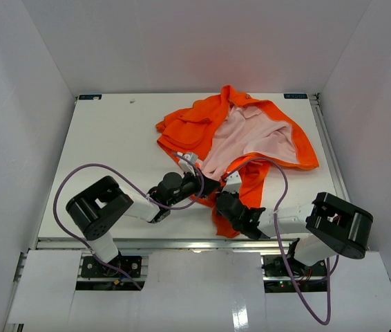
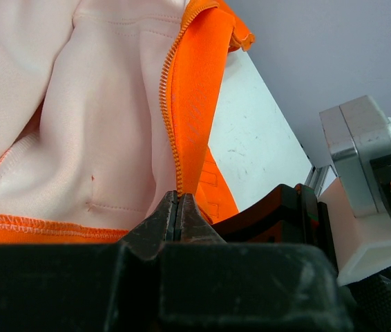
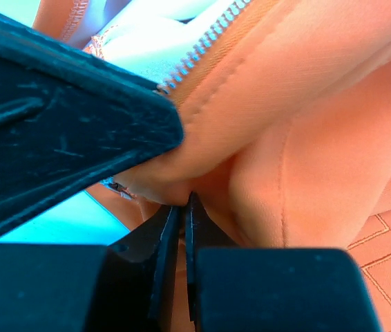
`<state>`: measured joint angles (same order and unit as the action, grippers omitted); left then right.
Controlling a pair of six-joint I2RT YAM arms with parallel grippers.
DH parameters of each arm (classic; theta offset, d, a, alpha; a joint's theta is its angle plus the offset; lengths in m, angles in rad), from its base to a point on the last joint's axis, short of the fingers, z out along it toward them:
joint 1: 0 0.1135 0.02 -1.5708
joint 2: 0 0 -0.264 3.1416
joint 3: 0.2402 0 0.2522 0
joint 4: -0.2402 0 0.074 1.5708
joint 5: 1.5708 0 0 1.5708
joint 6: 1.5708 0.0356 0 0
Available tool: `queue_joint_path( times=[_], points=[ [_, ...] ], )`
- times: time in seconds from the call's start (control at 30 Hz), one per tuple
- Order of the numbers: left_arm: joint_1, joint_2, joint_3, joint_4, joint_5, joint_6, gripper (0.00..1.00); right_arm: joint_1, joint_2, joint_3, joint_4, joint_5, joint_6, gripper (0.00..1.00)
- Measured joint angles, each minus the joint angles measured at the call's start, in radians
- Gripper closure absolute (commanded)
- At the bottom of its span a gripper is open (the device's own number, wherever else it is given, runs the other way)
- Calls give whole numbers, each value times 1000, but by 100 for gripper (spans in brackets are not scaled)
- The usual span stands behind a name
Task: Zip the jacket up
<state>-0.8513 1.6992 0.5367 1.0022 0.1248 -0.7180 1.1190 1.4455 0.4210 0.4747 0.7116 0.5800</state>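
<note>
The orange jacket [image 1: 202,121] lies open on the table, its pale pink lining [image 1: 247,135] facing up. Its lower front hem reaches both grippers at the near edge. My left gripper [image 1: 206,185] is shut on the jacket's zipper edge; in the left wrist view the jaws [image 2: 178,207] pinch the bottom of the orange zipper tape [image 2: 170,117]. My right gripper [image 1: 224,200] is shut on a fold of orange fabric [image 3: 299,138] just below the other zipper row [image 3: 206,48]. The left gripper's black finger [image 3: 57,117] crosses the right wrist view.
The white table [image 1: 112,145] has raised rails at its right edge [image 1: 327,138] and near edge. White walls enclose the cell on three sides. Purple cables [image 1: 85,169] loop over both arms. The right arm's white housing [image 2: 368,180] shows close beside the left gripper.
</note>
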Motion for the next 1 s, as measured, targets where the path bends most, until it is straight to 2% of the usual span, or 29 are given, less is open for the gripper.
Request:
queue_joint_path(
  times=[0.07, 0.33, 0.43, 0.53, 0.7, 0.87, 1.0],
  points=[
    [0, -7, -5, -4, 1, 7, 99, 0, -11, -14, 6, 0, -2, 92],
    [0, -75, 7, -113, 38, 116, 61, -1, -154, -112, 14, 4, -17, 92],
    [0, -89, 35, -186, 49, 183, 52, -4, -198, -142, 15, 4, -23, 92],
    [0, -86, 62, -245, 65, 238, 48, -5, -218, -154, 15, 3, -31, 92],
    [4, -41, 101, -287, 125, 299, 47, -6, -244, -159, 15, -2, -42, 92],
    [12, 4, 109, -278, 218, 318, 48, -6, -276, -180, 14, -5, -51, 92],
    [14, 14, 108, -269, 260, 325, 43, -6, -282, -182, 4, -7, -58, 92]
  ],
)
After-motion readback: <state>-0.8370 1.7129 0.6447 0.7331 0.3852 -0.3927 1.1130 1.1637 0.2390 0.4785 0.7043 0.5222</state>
